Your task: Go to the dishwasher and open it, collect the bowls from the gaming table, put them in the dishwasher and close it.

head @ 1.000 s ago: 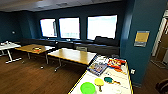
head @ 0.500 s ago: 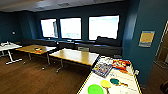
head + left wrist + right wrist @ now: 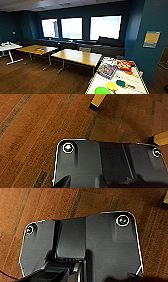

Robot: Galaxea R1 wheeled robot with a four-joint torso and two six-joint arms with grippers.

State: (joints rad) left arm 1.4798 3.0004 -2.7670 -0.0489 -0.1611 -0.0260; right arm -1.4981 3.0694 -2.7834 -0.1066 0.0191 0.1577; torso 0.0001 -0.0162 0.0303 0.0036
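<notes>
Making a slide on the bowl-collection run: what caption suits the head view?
Approaching the gaming table, where a lime-green bowl sits beside yellow and green paddles, wooden-topped tables behind.

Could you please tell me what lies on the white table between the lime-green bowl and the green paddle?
In the head view, a yellow round paddle lies between the lime-green bowl and the green paddle on the gaming table.

The gaming table (image 3: 100, 81) stands at near right, a bowl (image 3: 102, 90) on its near end, paddles (image 3: 117, 85) just beside it — two wooden-topped tables (image 3: 77, 57) lie further left, before three windows (image 3: 72, 28).
</notes>
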